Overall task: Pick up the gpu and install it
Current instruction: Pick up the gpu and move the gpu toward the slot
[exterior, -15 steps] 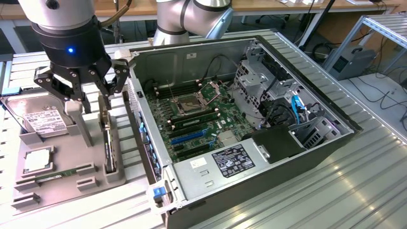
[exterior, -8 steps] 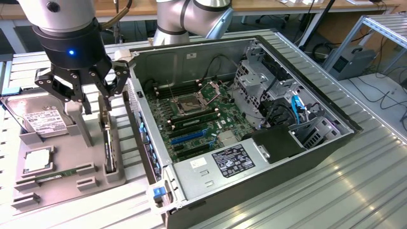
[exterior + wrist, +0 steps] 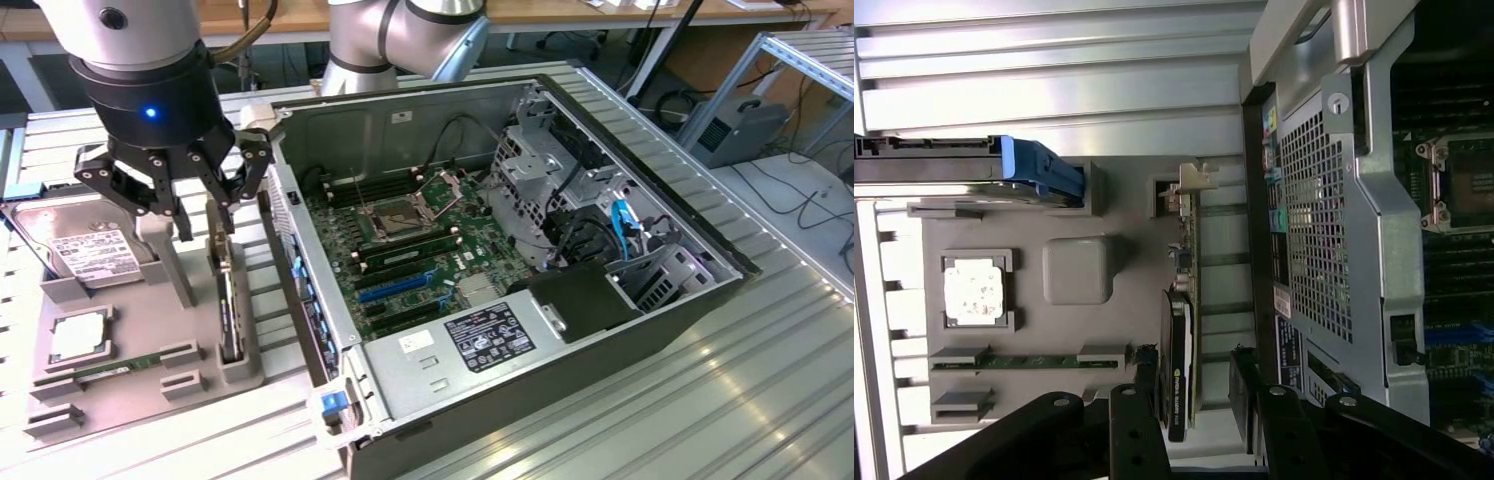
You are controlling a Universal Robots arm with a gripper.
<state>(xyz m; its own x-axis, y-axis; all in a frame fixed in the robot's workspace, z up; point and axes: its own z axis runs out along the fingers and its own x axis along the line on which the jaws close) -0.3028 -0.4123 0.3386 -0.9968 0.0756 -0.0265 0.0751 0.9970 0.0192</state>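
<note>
Grey moulded parts tray [image 3: 134,390] and open black tower computer case [image 3: 641,330] side by side on the ribbed aluminium table [image 3: 747,400].
The tray lies at the exterior view's left, just beside the case. In the tray, the silver white-labelled hard drive [image 3: 87,250] sits at the far end, the square silver processor chip [image 3: 80,335] nearer, and the narrow green memory stick [image 3: 114,368] nearer still. The thin flat black gpu card [image 3: 230,300] stands on edge in the slot closest to the case. The black two-fingered hand [image 3: 187,215] hangs over it, one finger to each side, clear of it. The green motherboard [image 3: 414,250] lies inside the case.
</note>
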